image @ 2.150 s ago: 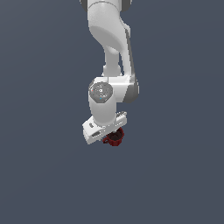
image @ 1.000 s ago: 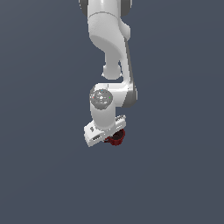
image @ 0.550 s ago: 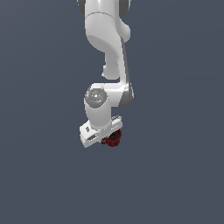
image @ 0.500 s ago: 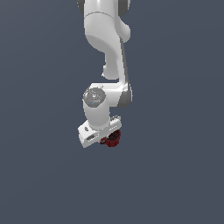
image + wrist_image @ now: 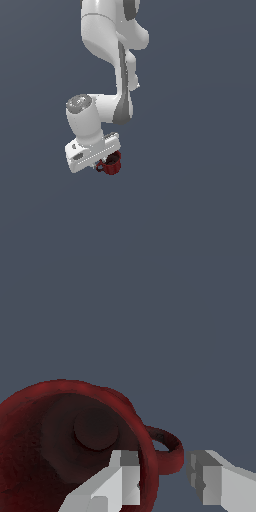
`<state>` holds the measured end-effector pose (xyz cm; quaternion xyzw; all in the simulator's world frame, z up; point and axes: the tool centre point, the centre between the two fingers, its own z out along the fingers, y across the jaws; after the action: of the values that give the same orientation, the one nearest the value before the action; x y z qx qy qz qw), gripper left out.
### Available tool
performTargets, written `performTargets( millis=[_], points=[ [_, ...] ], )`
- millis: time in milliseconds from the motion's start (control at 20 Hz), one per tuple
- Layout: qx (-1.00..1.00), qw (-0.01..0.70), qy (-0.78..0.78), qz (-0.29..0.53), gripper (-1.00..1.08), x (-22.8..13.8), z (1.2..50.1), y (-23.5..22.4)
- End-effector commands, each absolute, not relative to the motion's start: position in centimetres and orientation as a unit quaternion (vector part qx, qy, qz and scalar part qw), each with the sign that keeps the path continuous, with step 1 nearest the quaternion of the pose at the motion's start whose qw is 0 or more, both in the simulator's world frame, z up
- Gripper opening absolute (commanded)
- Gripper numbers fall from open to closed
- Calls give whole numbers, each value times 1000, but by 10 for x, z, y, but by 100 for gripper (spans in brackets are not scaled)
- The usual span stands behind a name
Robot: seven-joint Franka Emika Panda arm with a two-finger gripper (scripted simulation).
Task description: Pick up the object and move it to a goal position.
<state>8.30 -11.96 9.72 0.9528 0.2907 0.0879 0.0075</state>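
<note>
Dark red mug (image 5: 113, 162) just below center of the exterior view, tucked under the white claw (image 5: 102, 160) at the arm's lower end. In the wrist view, 1 finger (image 5: 122, 481) inside the mug's (image 5: 60, 441) rim, the other beside the loop handle (image 5: 167, 448): straddling the mug's wall.

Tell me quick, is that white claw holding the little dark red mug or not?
Gripper: its fingers straddle the wall of the small dark red mug, one inside, one outside by the handle; whether they are shut on it cannot be told.
</note>
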Motion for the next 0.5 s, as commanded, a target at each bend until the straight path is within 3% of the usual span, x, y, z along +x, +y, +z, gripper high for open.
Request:
performTargets(
  millis=[0, 450],
  points=[
    [948, 15, 296, 114, -100, 94, 107, -144],
    [929, 32, 311, 197, -100, 126, 134, -220]
  ],
)
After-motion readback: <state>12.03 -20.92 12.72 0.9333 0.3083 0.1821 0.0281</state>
